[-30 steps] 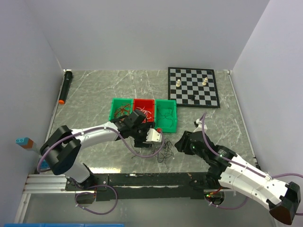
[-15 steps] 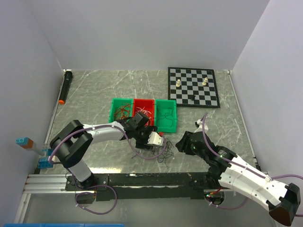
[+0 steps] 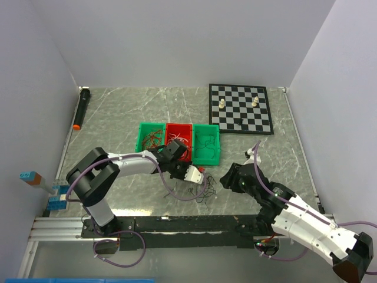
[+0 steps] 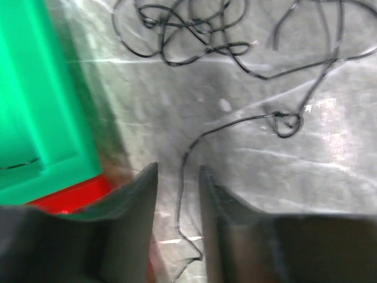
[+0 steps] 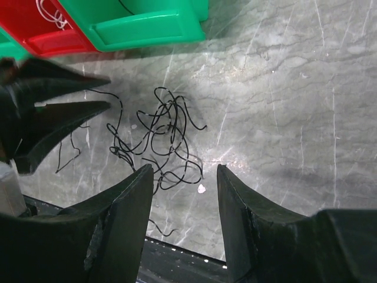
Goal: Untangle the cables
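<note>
On the table [image 5: 283, 118], just in front of the green bin [image 5: 147, 26], a loose black tangle of cables [image 5: 162, 141] is spread. The right gripper [image 5: 184, 171] is held above it, jaws half open and nothing gripped. The left gripper [image 4: 178, 171] is poised beside the bin, jaws narrowly parted around one black strand [image 4: 203, 135], which is not pinched. More cables are seen in the bins.

A robotics lab test cell, a marbled counter [image 3: 118, 118] boxed in on three sides by plain pale walls [image 3: 177, 41], a left arm [image 3: 126, 162] and a right arm [image 3: 300, 218] bolted to a metal rail [image 3: 59, 227] at its near edge, a chessboard [image 3: 240, 109] and plastic bins [image 3: 194, 141] laid out on it
</note>
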Robot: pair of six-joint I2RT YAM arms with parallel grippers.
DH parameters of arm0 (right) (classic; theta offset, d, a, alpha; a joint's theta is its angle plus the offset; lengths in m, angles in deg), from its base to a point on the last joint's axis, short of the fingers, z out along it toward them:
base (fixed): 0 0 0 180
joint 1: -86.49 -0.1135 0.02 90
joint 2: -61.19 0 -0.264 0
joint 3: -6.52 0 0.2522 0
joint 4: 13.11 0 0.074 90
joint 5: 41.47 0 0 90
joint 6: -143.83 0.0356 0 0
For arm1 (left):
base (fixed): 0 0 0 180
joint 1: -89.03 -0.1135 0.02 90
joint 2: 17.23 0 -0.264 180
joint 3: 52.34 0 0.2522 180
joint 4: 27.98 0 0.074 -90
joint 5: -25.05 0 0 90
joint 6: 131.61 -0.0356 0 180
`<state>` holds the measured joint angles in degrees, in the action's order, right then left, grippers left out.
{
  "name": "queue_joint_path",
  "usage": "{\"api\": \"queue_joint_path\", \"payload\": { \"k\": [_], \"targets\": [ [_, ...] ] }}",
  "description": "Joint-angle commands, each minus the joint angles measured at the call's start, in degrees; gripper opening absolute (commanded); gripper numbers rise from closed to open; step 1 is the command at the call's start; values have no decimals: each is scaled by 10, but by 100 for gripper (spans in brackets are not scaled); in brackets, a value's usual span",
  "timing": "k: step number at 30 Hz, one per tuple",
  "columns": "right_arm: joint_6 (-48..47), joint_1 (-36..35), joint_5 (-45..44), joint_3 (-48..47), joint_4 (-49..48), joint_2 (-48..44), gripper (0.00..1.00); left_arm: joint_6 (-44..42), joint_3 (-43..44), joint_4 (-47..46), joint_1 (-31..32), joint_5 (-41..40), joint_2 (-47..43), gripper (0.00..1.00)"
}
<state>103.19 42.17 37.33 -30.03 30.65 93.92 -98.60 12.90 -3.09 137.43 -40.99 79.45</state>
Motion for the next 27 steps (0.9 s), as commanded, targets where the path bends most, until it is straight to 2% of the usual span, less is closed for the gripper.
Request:
{"api": "queue_joint_path", "payload": {
  "k": [1, 3, 12, 22, 27],
  "targets": [
    [-8, 8, 5, 9, -18, -9, 55, -22, 7, 63, -1, 14, 6, 16],
    [-9, 8, 7, 10, -20, -7, 55, -15, 7, 72, 0, 22, -10, 1],
    [-16, 10, 7, -2, -16, -2, 52, 54, 66, 139, 5, 38, -65, 1],
    [-21, 11, 13, -6, -28, 20, 52, 98, 98, 168, -3, 35, -174, 1],
    [-30, 11, 23, -17, -42, 31, 57, 90, 128, 197, -3, 29, -245, 1]
  ]
}}
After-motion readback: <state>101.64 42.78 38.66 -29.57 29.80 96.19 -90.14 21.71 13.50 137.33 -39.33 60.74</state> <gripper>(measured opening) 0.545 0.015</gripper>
